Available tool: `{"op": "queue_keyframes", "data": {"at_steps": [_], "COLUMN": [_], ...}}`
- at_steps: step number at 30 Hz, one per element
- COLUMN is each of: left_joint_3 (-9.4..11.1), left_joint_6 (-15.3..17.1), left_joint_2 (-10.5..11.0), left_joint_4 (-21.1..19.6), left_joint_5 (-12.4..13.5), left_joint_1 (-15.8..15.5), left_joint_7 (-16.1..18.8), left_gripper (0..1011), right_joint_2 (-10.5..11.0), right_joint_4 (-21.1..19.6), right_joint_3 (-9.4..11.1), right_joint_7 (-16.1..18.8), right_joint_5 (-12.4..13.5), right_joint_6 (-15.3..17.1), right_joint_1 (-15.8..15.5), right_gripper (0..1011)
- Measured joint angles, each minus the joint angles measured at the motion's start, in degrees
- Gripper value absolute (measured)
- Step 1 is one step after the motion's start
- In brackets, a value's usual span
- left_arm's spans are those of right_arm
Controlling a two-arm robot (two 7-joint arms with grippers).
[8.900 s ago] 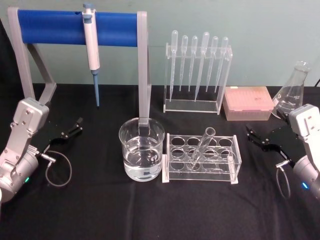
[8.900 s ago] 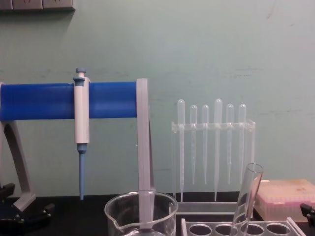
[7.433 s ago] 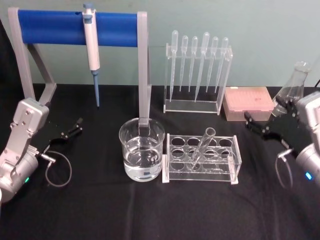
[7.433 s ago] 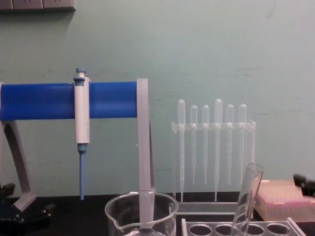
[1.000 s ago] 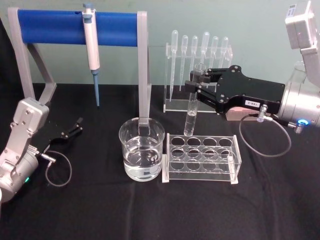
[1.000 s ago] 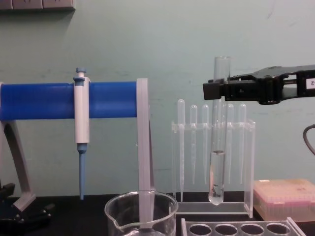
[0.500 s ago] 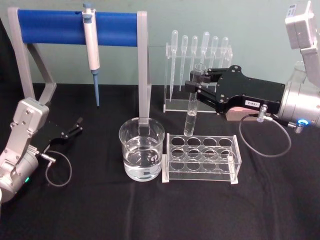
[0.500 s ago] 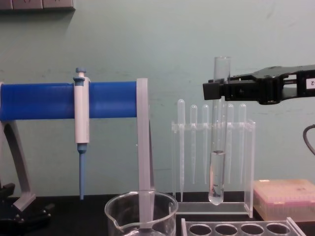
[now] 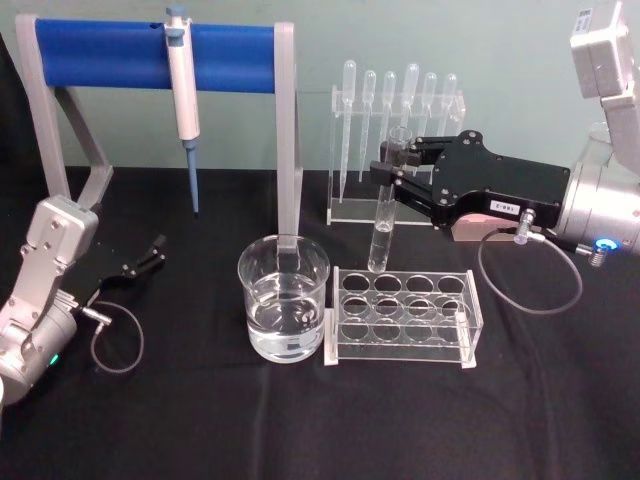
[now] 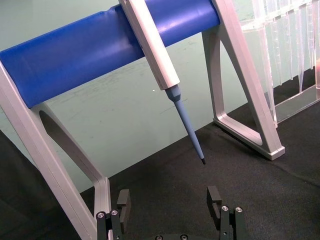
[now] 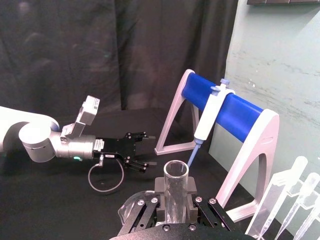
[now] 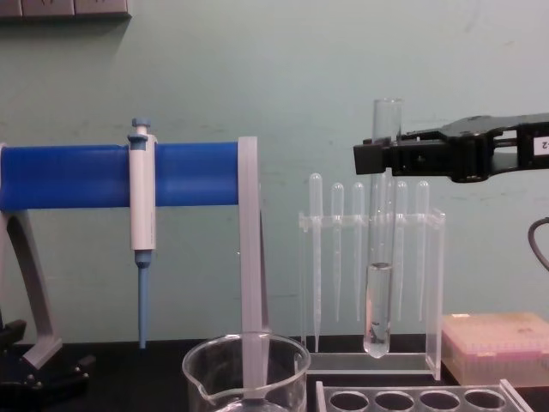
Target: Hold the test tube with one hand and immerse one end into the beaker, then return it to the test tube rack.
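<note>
The test tube (image 9: 381,232) hangs upright above the back left corner of the clear rack (image 9: 402,318), with clear liquid in its lower part (image 12: 378,309). My right gripper (image 9: 388,180) reaches in from the right and is shut on the tube just below its rim (image 11: 175,171). The tube's round bottom is level with the beaker's rim, to the right of it. The beaker (image 9: 250,292) stands left of the rack, about half full of water; its rim shows low in the chest view (image 12: 202,378). My left gripper (image 9: 152,254) rests open and empty at the table's left (image 10: 169,200).
A grey stand with a blue bar (image 9: 110,45) carries a hanging pipettor (image 9: 183,95) at the back left. A clear holder with several plastic pipettes (image 9: 395,140) stands behind the tube. A pink tip box (image 12: 497,343) sits at the back right.
Since the earliest frames my right gripper has taken the tube out of the rack and lifted it upright. Over the last second nothing has moved.
</note>
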Motion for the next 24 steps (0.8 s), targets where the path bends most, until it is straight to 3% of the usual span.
{"op": "queue_keyframes", "data": {"at_steps": [24], "left_joint_3": [0.00], "left_joint_6": [0.00], "left_joint_2": [0.00], "left_joint_4": [0.00], "left_joint_5": [0.00], "left_joint_1": [0.00], "left_joint_7": [0.00], "left_gripper": [1000], "right_joint_2": [0.00], "right_joint_4": [0.00], "right_joint_3": [0.00], "right_joint_7": [0.00], "right_joint_5": [0.00], "right_joint_6": [0.00], "right_joint_1": [0.00], "right_gripper": [241]}}
